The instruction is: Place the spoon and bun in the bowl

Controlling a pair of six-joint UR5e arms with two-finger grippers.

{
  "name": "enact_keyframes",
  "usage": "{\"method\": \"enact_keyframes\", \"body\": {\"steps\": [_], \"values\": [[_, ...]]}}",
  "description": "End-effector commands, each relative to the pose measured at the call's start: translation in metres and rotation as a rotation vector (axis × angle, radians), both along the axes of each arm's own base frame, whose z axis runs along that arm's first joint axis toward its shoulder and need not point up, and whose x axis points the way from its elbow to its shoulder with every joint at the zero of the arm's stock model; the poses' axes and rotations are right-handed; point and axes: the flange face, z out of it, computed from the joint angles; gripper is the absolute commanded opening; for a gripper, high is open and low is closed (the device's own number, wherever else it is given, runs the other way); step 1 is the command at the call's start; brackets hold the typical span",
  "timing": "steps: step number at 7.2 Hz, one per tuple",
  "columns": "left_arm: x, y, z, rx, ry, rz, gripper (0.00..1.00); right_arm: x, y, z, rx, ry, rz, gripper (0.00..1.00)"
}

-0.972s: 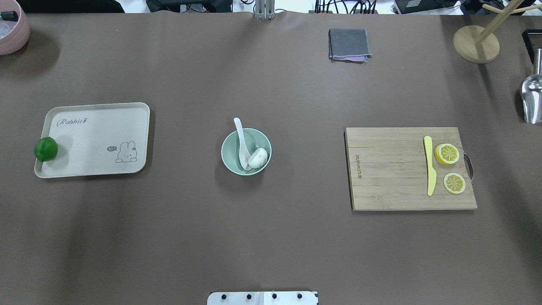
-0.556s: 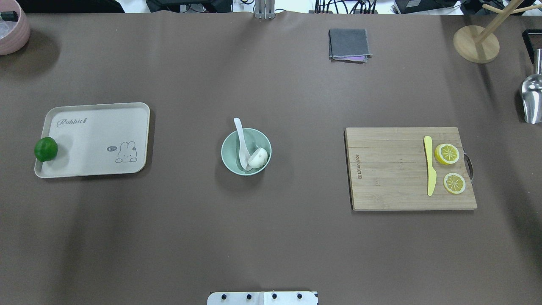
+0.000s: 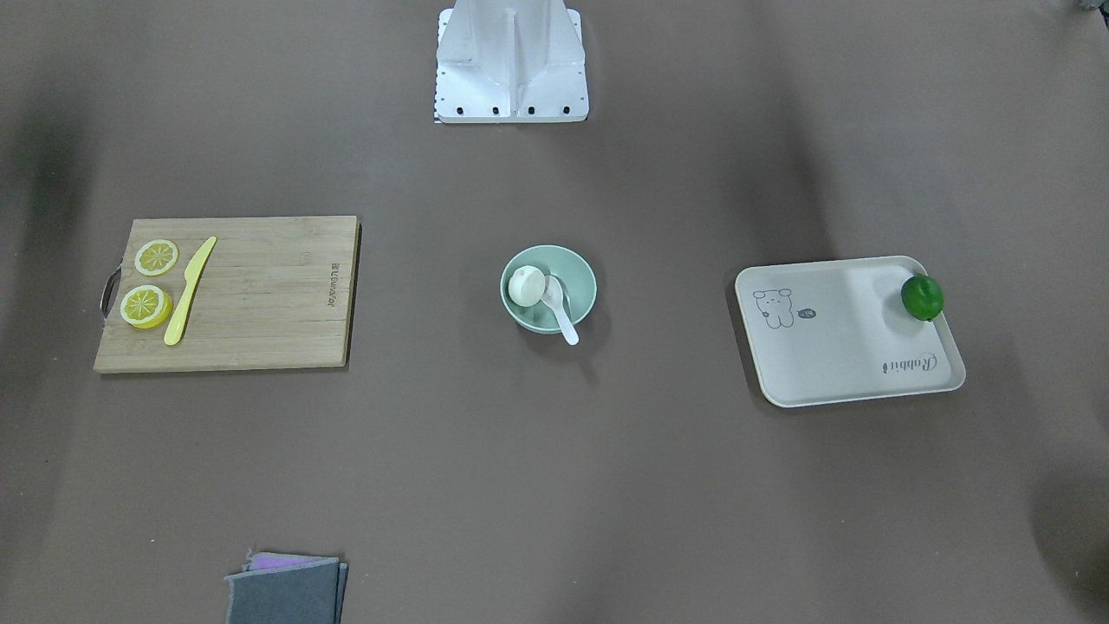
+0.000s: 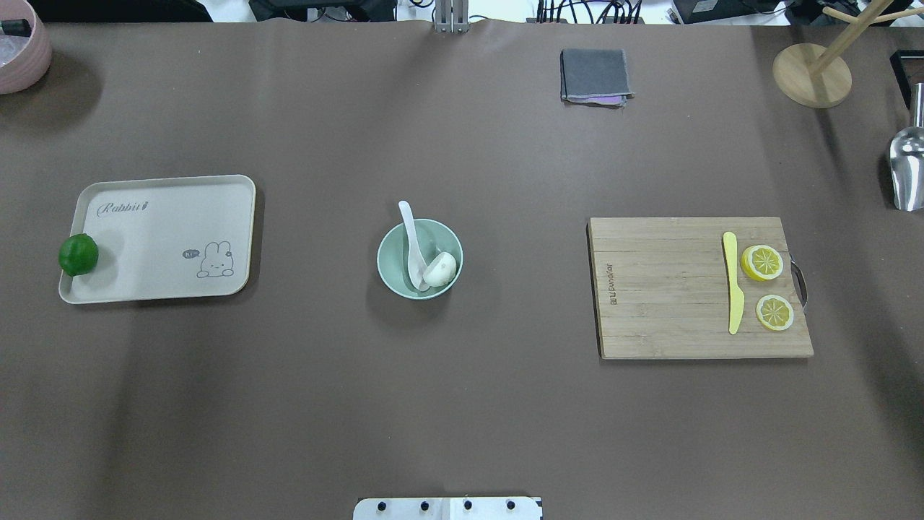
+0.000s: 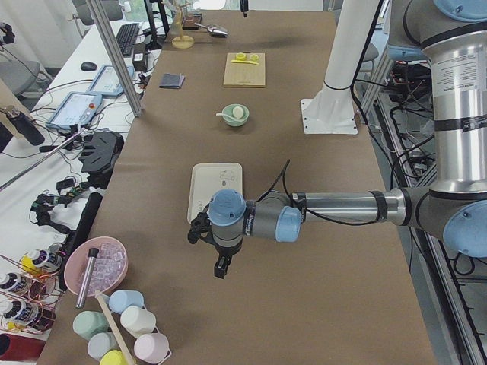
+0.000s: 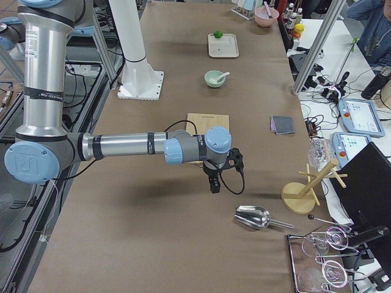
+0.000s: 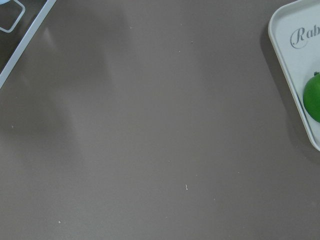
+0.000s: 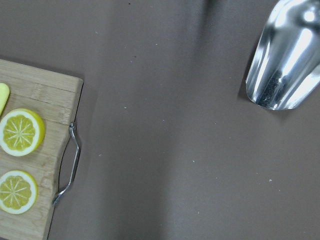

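The pale mint-green bowl (image 4: 393,271) stands at the table's centre. The white spoon (image 4: 413,244) lies in it, scoop down inside, handle sticking out over the far rim. The white bun (image 4: 439,269) sits inside the bowl against the scoop. The front-facing view shows the same: bowl (image 3: 579,279), bun (image 3: 526,285), spoon (image 3: 560,315). My left gripper (image 5: 221,268) shows only in the exterior left view, above the table beyond the tray's end. My right gripper (image 6: 214,185) shows in the exterior right view, past the cutting board, and at the top edge of the exterior left view. I cannot tell whether either is open or shut.
A beige tray (image 4: 166,231) with a green lime (image 4: 78,254) lies on the left. A wooden cutting board (image 4: 664,289) with a yellow knife (image 4: 733,282) and two lemon slices (image 4: 762,262) lies on the right. A grey cloth (image 4: 595,75), metal scoop (image 4: 907,170) and wooden stand (image 4: 811,74) are further back.
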Motion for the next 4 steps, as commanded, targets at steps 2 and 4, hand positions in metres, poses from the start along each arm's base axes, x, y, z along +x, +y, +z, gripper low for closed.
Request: {"method": "enact_keyframes", "body": {"steps": [2,4], "values": [[0.0,-0.0008,-0.0032,0.006,0.003,-0.001,0.98,-0.0051,-0.0024,-0.0084,0.017,-0.006,-0.011,1.0],[0.001,-0.0026,-0.007,0.011,0.006,-0.001,0.98,-0.0065,-0.0015,-0.0062,0.012,-0.006,-0.015,1.0]]}}
